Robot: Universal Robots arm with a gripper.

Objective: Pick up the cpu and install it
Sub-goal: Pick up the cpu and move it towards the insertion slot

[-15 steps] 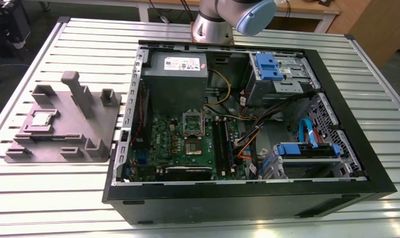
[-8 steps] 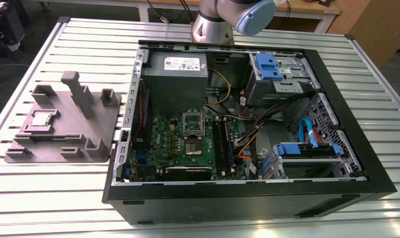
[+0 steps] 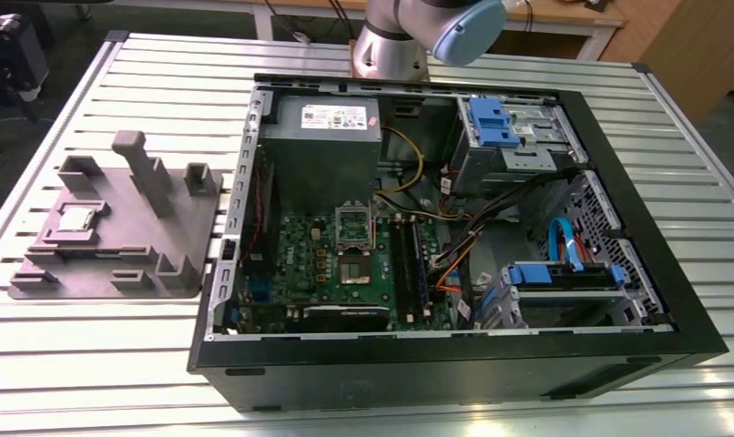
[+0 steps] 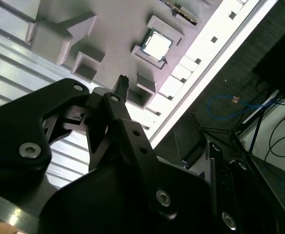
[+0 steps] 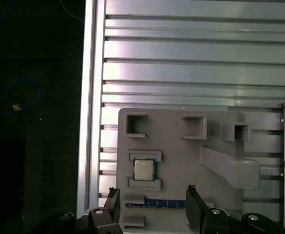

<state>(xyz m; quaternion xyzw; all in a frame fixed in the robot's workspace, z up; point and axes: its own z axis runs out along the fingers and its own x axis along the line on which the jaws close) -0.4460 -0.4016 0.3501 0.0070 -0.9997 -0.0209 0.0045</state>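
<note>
Claw (image 5: 153, 207) is part open, 2 fingers (image 5: 193, 207) well apart, nothing gripped. cpu (image 5: 144, 169) not picked up: it lies flat, metal top up, in its pocket between 2 small ledges on the grey fixture tray (image 5: 181, 161).

Relative to the claw, the cpu is just ahead of the fingertips, inside the gap line between the 2 fingers, nearer 1 of them, no contact. A dark blue strip (image 5: 164, 203) sits in a tray slot between cpu and claw, spanning most of the finger gap. In the second wrist view 1 fingertip points toward the cpu, apart from it.

The tray rests on the slatted metal table (image 5: 181, 48). A raised angled block (image 5: 230, 168) on the tray is ahead of the claw, out past the finger farther from the cpu.

In the exterior view the tray is on the exterior view's left, just beside the open PC case (image 3: 464, 364). The green motherboard (image 3: 331, 273) with its silver socket frame (image 3: 355, 238) is inside, well apart from the cpu, with the case wall between. The arm (image 3: 398, 45) base stands at the table edge past the grey power supply (image 3: 324, 137).
</note>
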